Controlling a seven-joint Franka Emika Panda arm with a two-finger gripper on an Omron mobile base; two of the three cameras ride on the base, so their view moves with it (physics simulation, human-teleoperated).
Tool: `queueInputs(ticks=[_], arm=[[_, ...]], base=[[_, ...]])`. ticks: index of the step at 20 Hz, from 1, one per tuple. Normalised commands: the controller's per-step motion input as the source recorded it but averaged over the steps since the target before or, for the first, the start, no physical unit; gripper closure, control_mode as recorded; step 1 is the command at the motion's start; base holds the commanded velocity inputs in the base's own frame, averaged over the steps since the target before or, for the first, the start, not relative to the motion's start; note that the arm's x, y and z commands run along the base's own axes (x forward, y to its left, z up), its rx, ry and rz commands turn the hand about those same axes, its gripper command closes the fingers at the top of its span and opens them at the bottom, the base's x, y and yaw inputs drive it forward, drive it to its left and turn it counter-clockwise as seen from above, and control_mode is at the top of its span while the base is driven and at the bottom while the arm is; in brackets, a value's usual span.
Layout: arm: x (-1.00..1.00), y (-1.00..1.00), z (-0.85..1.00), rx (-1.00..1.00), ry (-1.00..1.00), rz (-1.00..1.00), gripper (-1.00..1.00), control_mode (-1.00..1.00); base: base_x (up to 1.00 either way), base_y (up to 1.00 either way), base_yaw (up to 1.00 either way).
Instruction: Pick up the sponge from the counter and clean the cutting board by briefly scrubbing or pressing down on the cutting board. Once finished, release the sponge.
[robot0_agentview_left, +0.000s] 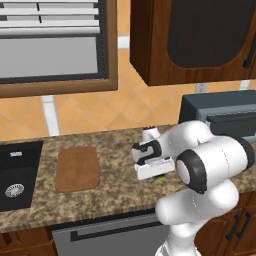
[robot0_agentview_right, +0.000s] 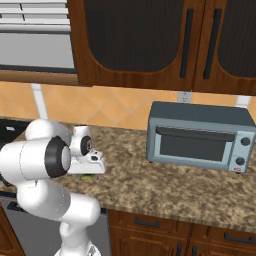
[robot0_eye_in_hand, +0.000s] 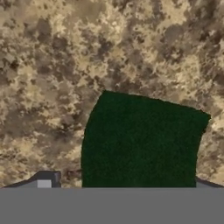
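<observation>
Now gripper (robot0_eye_in_hand: 120, 186) spread wide, sponge (robot0_eye_in_hand: 142, 142) lying btwn fingertips on counter (robot0_eye_in_hand: 65, 52).

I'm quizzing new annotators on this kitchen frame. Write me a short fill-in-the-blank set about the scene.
1. The dark green sponge lies on the speckled ____.
2. The claw hangs over the sponge with its jaws ____.
3. The cutting board sits between the arm and the black ____.
4. The grey toaster oven has its door ____.

Missing words: counter; open; sink; shut
</observation>
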Motion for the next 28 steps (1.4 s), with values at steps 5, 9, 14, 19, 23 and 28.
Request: queueInputs(ticks=[5, 9, 14, 19, 23, 28], arm=[[-0.79, -0.42, -1.0, 0.07, -0.02, 0.24, -1.0, -1.0], [-1.0, -0.51, -1.0, 0.22, 0.0, 0.24, -1.0, -1.0], [-1.0, -0.45, -1.0, 0.19, -0.06, 0.23, -1.0, -1.0], [-1.0, -0.19, -0.83, 0.1, -0.04, 0.14, -1.0, -1.0], [-1.0, -0.11, 0.16, 0.03, -0.24, 0.05, -1.0, -1.0], [-0.58, -0.06, 0.69, 0.01, -0.75, 0.13, -1.0, -1.0]], base=[[0.0, 0.0, 0.0], [0.0, 0.0, 0.0], [0.0, 0.0, 0.0], [0.0, 0.0, 0.0], [0.0, 0.0, 0.0], [0.0, 0.0, 0.0]])
